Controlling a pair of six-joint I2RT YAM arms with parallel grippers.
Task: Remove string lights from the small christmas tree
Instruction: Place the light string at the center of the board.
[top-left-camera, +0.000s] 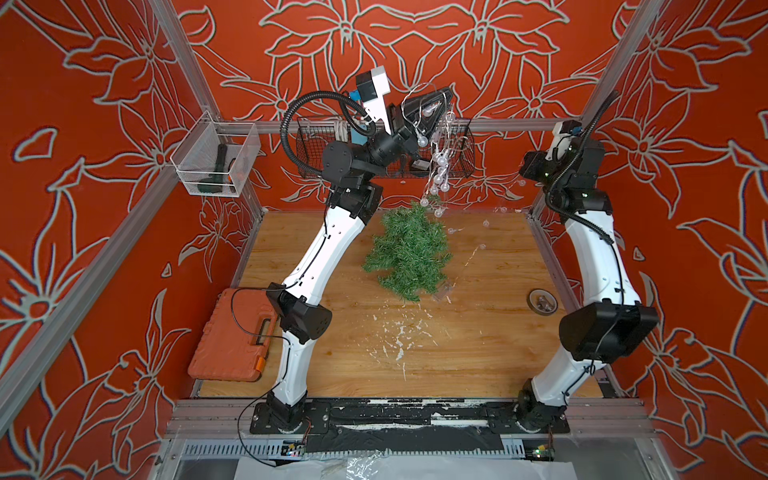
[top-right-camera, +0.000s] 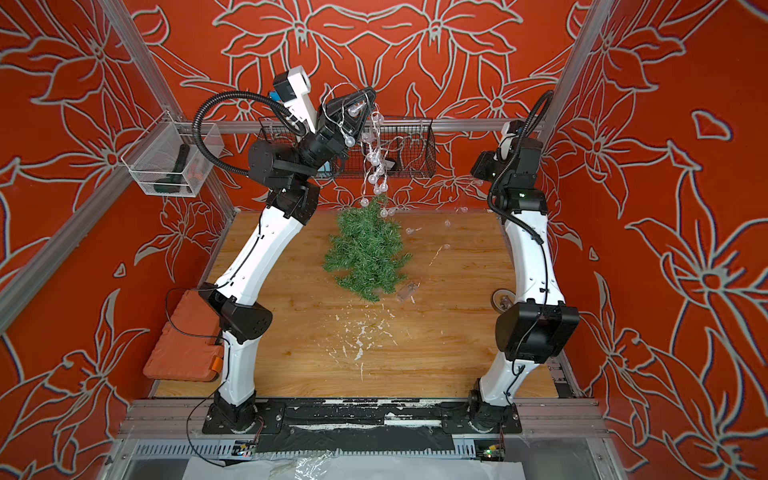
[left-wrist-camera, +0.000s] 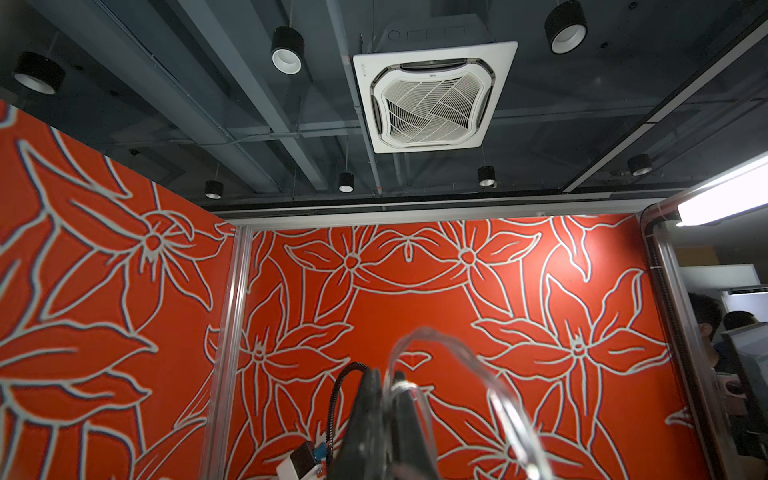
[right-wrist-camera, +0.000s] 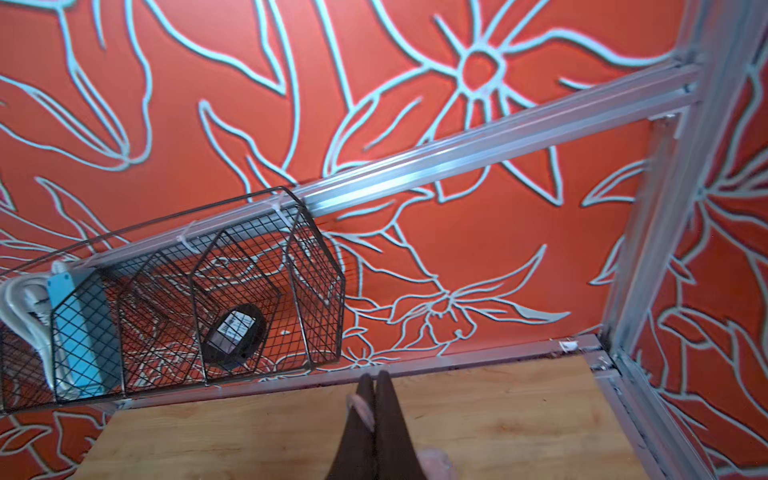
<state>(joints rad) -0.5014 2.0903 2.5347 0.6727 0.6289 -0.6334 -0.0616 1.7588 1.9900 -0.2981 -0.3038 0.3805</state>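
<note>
Looking down into the cell, I see the left gripper (top-left-camera: 445, 93) raised high near the back wall (top-left-camera: 415, 50); its jaws are clenched on the string lights (top-left-camera: 436, 166), and in its wrist view a loop of the clear wire rises out between the pressed fingers (left-wrist-camera: 365, 415). From this grasp a bunch of wire and round bulbs hangs down in front of the black wire basket (top-left-camera: 463, 160); the lowest bulbs reach the thin top of the small christmas tree (top-left-camera: 405, 249). The tree stands upright on the wooden table (top-left-camera: 478, 353), in the far middle part; in both top views most of its green branches are bare of bulbs. A second part of the string leaves the tree top and goes through the air toward the right arm, with some bulbs spaced along it. The clear battery box (top-left-camera: 442, 291) lies on the table just beside the foot of the tree, on the right arm's side. The right gripper (right-wrist-camera: 374, 376) is over the far right corner of the table; its jaws are closed together, and a thin clear strand crosses one finger, so I judge that it also grasps the lights.
</note>
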